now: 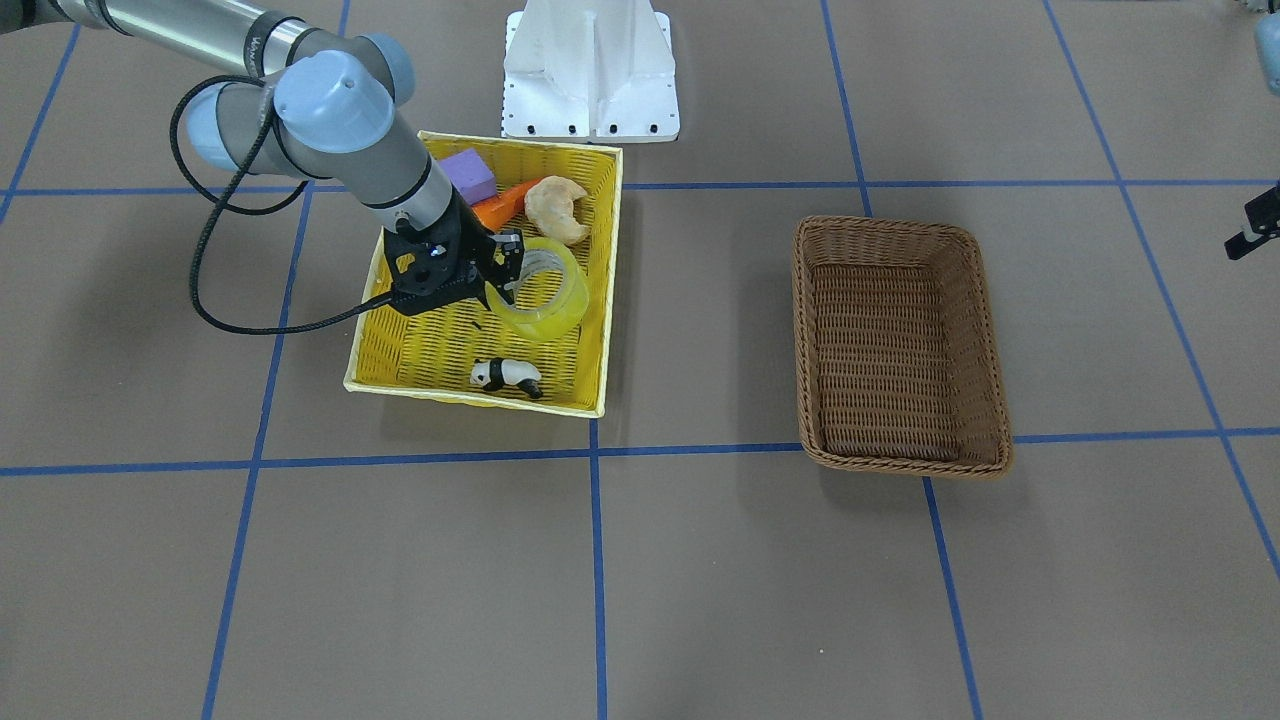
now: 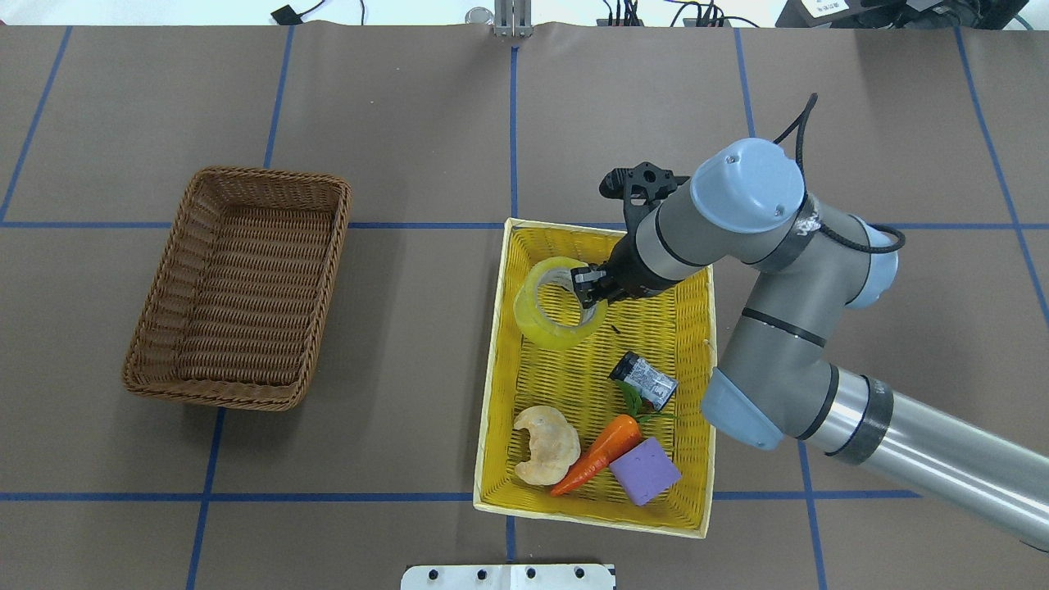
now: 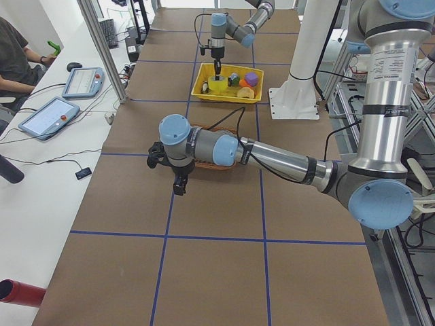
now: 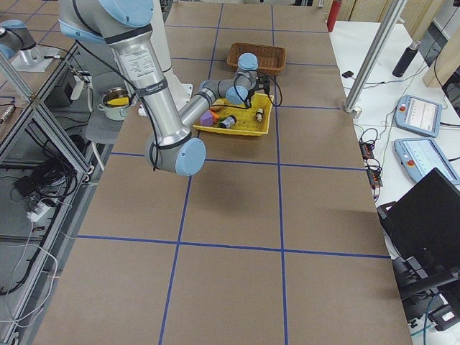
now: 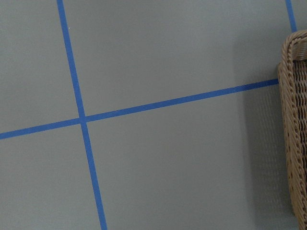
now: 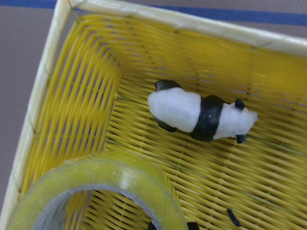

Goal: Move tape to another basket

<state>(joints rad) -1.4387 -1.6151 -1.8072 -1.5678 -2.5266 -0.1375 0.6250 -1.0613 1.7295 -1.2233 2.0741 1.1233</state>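
Observation:
The tape [image 1: 548, 292] is a yellowish-green roll, held tilted over the near half of the yellow basket [image 1: 475, 399]. It also shows in the overhead view [image 2: 547, 321] and the right wrist view [image 6: 103, 179]. My right gripper [image 1: 507, 277] is shut on the roll's wall, one finger inside the ring. The brown wicker basket [image 1: 880, 226] stands empty and apart from it; it also shows in the overhead view [image 2: 262, 174] and the left wrist view [image 5: 293, 120]. My left gripper [image 3: 178, 185] hovers beside the brown basket; I cannot tell its state.
The yellow basket [image 2: 490, 369] also holds a toy panda [image 1: 507, 376], a croissant [image 1: 557, 208], a carrot [image 1: 505, 203], a purple block [image 1: 468, 175] and a small grey cylinder with a black cap [image 2: 643, 381]. A white arm mount [image 1: 590, 70] stands behind it.

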